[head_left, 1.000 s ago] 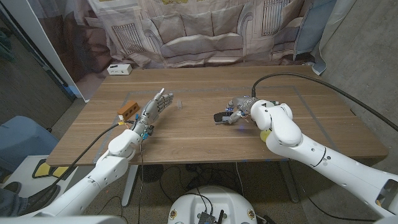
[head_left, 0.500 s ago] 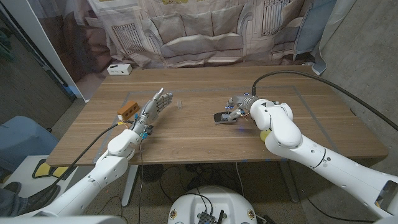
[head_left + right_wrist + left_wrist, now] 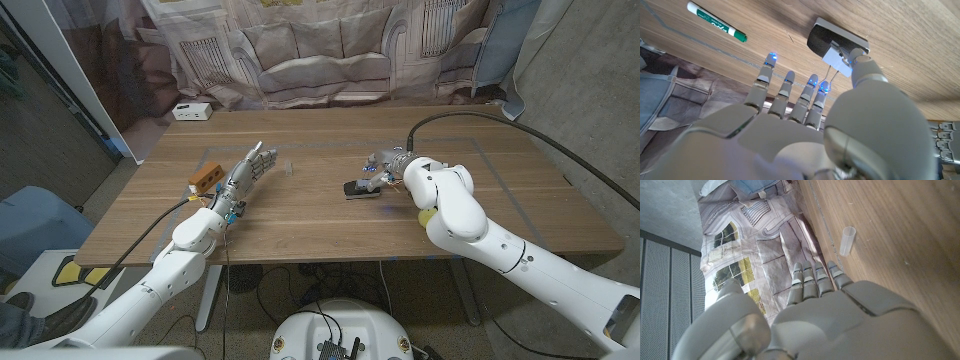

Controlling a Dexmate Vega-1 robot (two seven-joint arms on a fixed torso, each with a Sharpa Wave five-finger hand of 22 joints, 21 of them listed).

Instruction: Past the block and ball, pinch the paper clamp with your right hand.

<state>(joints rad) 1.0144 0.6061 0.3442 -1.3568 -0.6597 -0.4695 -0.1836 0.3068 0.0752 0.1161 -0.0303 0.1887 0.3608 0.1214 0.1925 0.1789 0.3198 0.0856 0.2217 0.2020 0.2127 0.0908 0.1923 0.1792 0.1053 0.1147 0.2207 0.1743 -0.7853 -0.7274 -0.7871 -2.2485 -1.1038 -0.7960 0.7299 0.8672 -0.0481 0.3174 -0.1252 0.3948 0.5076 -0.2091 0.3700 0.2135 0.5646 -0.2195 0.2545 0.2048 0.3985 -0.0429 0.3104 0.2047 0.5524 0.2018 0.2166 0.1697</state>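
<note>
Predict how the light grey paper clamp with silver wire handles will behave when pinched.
The light grey paper clamp looks like stiff metal, so it likely resists squeezing. Sitting on the black eraser, it would probably slide, not roll. Its thin wire handles might slip from fingers.

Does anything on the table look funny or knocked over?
Nothing is spilled or broken. One small oddity: a clear little tube lies tipped on its side on the table, just beyond the left hand.
</note>
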